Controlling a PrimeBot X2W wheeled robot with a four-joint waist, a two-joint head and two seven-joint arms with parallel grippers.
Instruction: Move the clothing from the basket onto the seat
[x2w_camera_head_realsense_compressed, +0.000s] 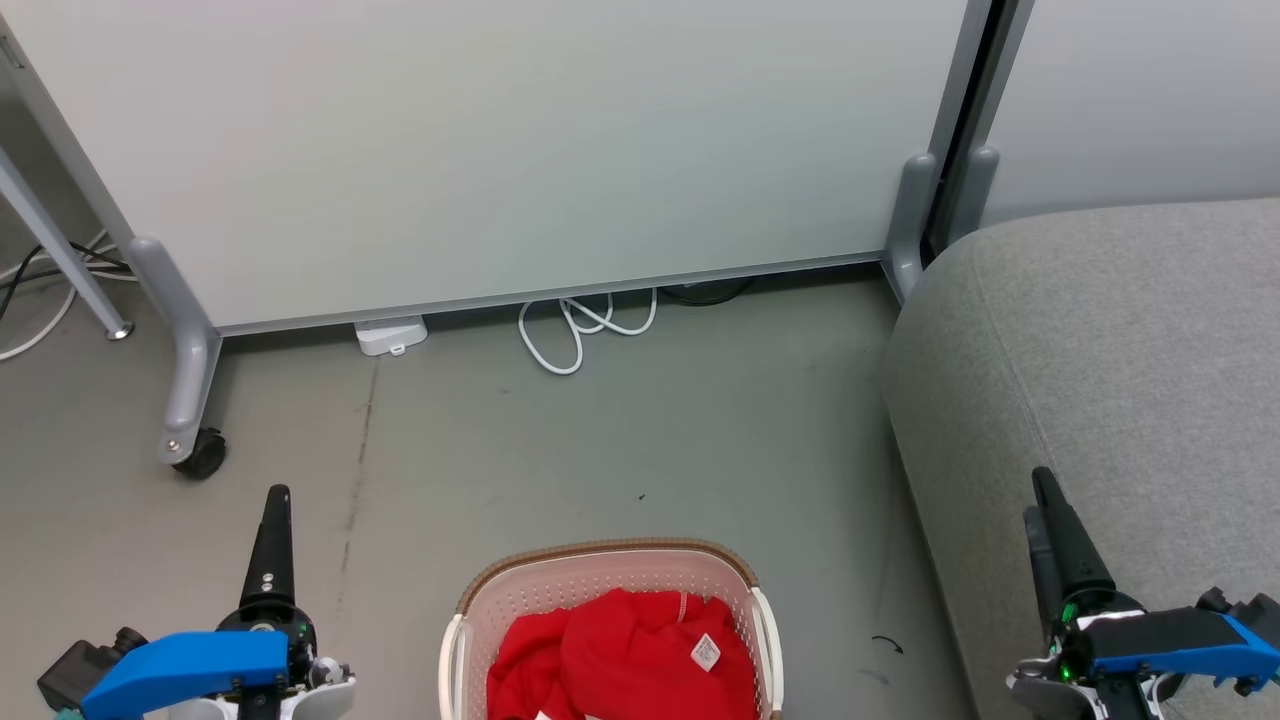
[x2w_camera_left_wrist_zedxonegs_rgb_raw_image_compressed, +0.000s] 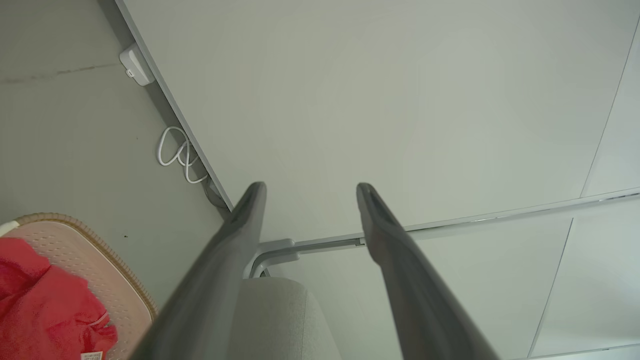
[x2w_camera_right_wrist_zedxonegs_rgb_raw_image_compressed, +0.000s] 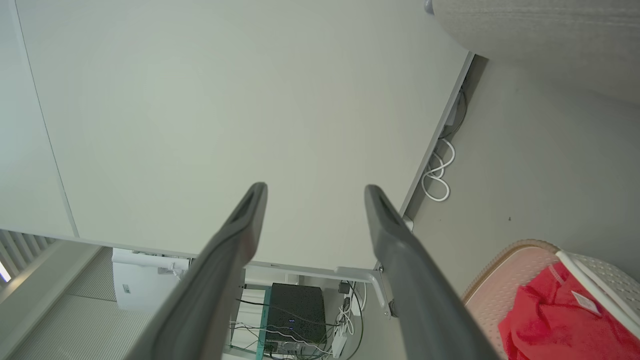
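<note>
One basket, one clothing inside, one seat, left tool, right tool (both agape, empty)

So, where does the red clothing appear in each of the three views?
Head view: clothing at bottom centre, inside the basket.
Left wrist view: clothing in the bottom left corner.
Right wrist view: clothing in the bottom right corner.
Shared landmark: coiled white cable on the floor.
</note>
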